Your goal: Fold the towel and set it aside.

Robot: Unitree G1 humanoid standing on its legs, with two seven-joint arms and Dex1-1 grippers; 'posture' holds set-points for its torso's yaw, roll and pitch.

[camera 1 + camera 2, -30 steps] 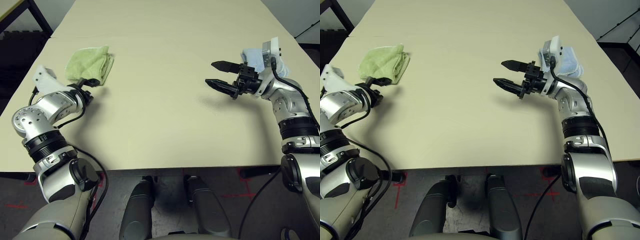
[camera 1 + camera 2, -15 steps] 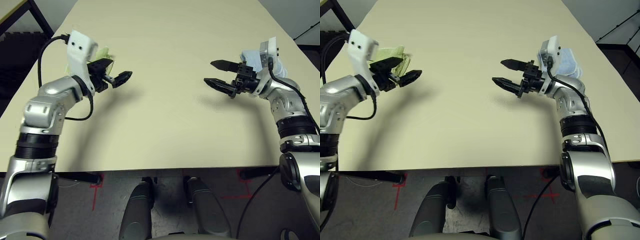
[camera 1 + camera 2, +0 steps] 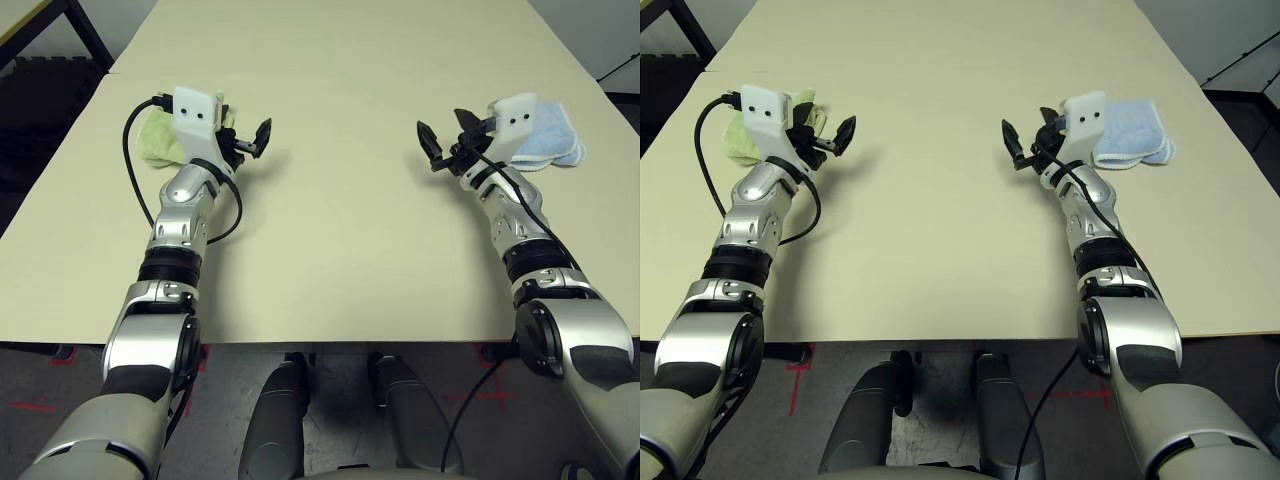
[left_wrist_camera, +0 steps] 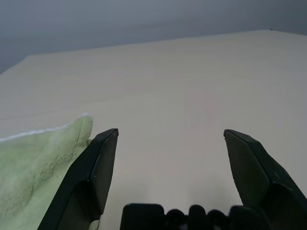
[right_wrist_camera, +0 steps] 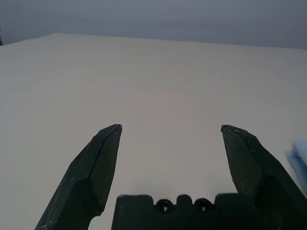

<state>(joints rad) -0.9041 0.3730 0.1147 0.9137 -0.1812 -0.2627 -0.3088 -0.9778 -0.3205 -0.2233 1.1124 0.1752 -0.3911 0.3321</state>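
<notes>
The towel [image 3: 157, 140] lies roughly folded at the bench's [image 3: 330, 230] left edge, beside the spread, empty left claw [image 3: 253, 141]. The right claw [image 3: 447, 140] is spread too. No need to pull it out flat.

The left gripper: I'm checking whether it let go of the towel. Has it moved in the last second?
Yes. The left gripper has swung from the near edge of the green towel to its right side, open and empty above the table.
</notes>
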